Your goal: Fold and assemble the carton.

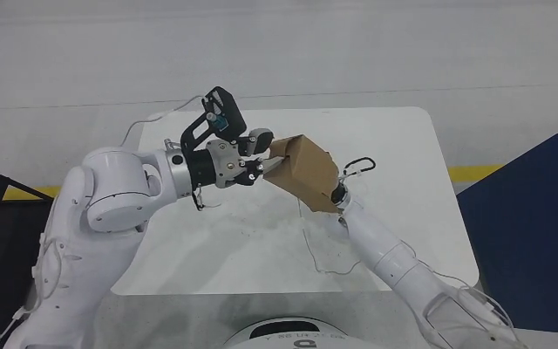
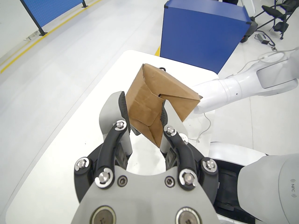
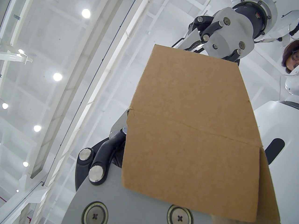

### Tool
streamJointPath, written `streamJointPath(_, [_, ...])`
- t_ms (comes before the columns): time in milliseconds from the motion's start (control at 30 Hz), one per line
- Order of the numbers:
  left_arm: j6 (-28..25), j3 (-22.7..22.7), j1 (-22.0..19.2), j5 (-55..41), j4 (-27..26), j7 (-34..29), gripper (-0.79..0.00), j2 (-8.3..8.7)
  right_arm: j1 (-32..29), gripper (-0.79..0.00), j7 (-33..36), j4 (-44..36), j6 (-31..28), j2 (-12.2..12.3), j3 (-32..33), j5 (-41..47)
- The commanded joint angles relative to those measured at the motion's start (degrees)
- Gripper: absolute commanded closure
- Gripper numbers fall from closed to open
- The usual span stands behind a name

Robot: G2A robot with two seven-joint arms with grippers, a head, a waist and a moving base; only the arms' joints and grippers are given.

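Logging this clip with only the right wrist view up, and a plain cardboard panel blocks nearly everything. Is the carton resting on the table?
Observer: No. The top view shows the carton raised in the air above the white table.
Operator: What is the other gripper doing at the carton's far end?
Observer: The left gripper has its fingers on either side of the carton's folded end.
Operator: Is that end closed up?
Observer: Mostly. In the left wrist view the end flaps are folded in and overlap, with a small gap where they meet.
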Motion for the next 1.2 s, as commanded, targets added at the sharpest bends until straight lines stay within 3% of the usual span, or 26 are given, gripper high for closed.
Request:
streamJointPath(0, [-0.44, -1.16, 0.59, -1.14, -0.47, -0.23, -0.357, 0.22, -0.21, 0.0, -0.13, -0.44, 0.13, 0.19, 0.26, 0.17])
streamJointPath(200, [-1.35, -6.23, 2.62, -3.61, -1.42, 0.23, -0.382, 0.94, -1.18, 0.0, -0.59, -3.21, 0.6, 0.98, 0.45, 0.02])
streamJointPath(400, [-0.07, -8.84, 1.65, -8.99, -0.57, 3.99, -0.416, 1.06, -3.09, 0.0, -3.55, -11.41, 3.58, 2.4, -1.03, 4.32])
streamJointPath(433, [0.89, -9.0, 1.34, -10.97, 0.15, 4.86, -0.474, 1.01, -3.41, 0.0, -3.81, -12.34, 3.83, 2.76, -0.9, 5.29])
streamJointPath(467, [1.91, -8.92, 1.0, -12.77, 0.71, 5.49, -0.588, 0.95, -3.65, 0.0, -4.03, -12.93, 4.06, 3.13, -0.71, 5.92])
streamJointPath(500, [2.85, -8.73, 0.58, -13.67, 1.08, 5.97, -0.785, 0.9, -3.89, 0.0, -4.14, -13.16, 4.17, 3.49, -0.45, 6.58])
streamJointPath(1167, [4.46, -7.63, -0.14, -13.66, 1.72, 6.98, -0.785, 0.77, -3.97, 0.0, -4.13, -12.96, 4.15, 3.61, -0.29, 6.8])
